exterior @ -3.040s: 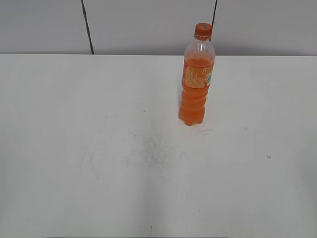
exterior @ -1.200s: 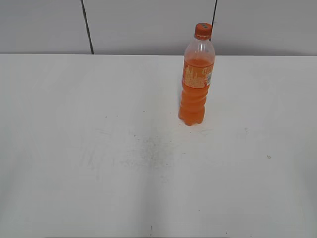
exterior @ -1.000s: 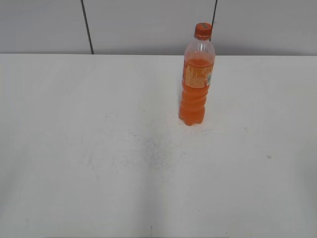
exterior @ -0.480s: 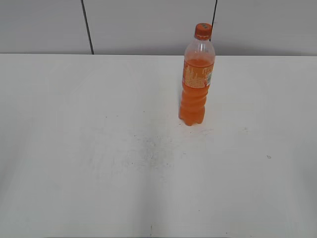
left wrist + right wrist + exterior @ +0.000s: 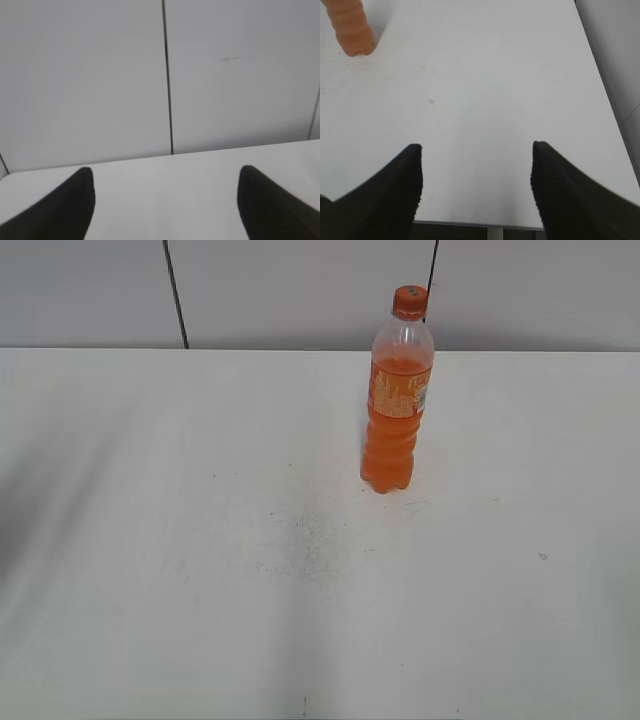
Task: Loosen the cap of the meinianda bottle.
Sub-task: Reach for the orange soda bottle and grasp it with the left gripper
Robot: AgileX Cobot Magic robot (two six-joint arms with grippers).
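Meinianda bottle upright on the bench, both grippers clear of it.

Left gripper (image 5: pixel 165 200) jaws spread, empty; the meinianda bottle (image 5: pixel 396 400) stands right of centre, long axis vertical, cap (image 5: pixel 409 302) topmost; right gripper (image 5: pixel 476 185) jaws spread, empty.

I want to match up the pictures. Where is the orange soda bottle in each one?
Exterior view: the meinianda bottle stands upright, right of centre, far back.
Left wrist view: not in it.
Right wrist view: only its bottom, top left corner.
Shared landmark: the white table.
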